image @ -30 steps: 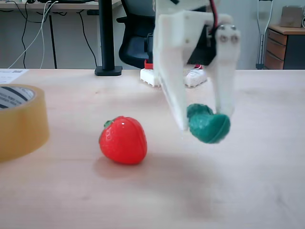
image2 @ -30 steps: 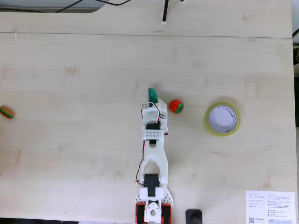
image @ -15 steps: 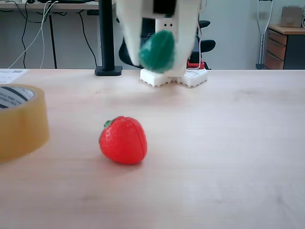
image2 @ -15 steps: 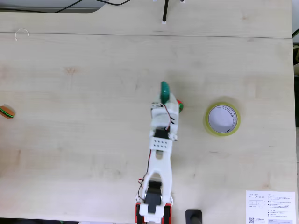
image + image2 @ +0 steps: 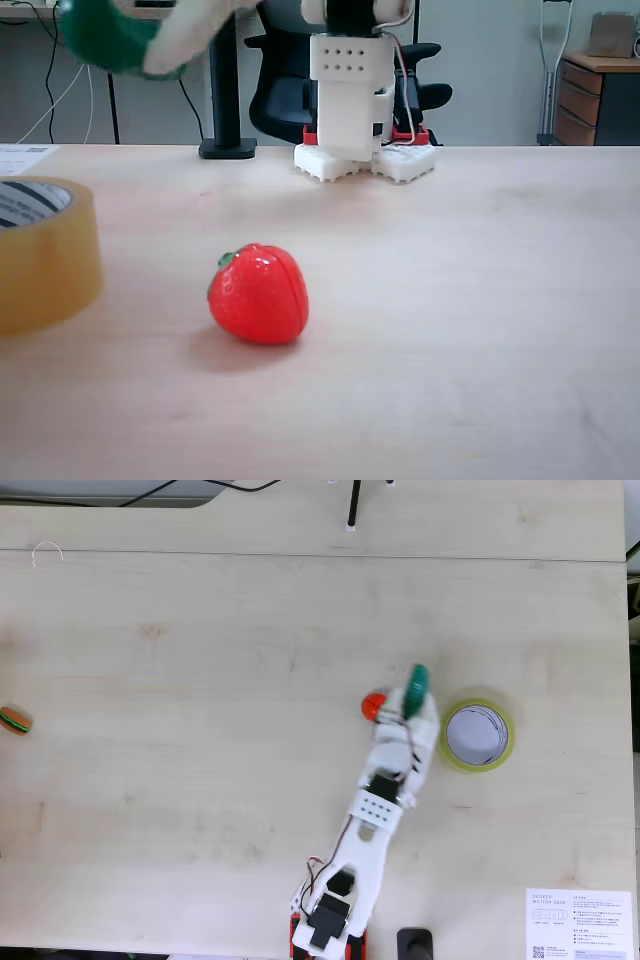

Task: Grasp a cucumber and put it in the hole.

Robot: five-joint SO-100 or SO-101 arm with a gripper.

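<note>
Between pincer [image 5: 413,692] fingers: cucumber [image 5: 416,681], raised, just beside hole [image 5: 476,733]

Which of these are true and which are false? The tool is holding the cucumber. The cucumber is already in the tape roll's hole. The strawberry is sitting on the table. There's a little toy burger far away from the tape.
1. The tool holds the cucumber. True.
2. The cucumber is already in the hole. False: it is held up in the air, beside the tape roll, not over the opening.
3. The strawberry sits on the table. True.
4. The toy burger is next to the tape roll. False: it lies at the opposite edge of the top-down fixed view.
</note>
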